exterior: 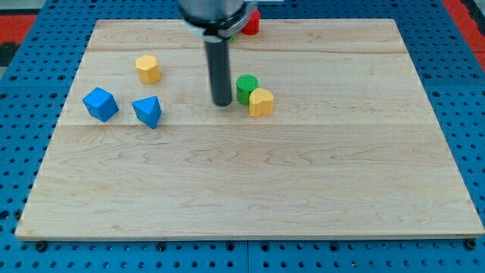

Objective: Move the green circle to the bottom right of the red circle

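Note:
The green circle [245, 87] stands on the wooden board, a little above its middle. A yellow block [261, 101] touches its lower right side. The red circle [251, 23] is at the board's top edge, partly hidden behind the arm. My tip [222, 103] rests on the board just left of the green circle, a small gap away from it.
A yellow hexagonal block [148, 69] sits at the upper left. A blue cube [100, 104] and a blue triangular block [148, 111] lie at the left. The board [250, 197] is edged by a blue perforated surface [455, 83].

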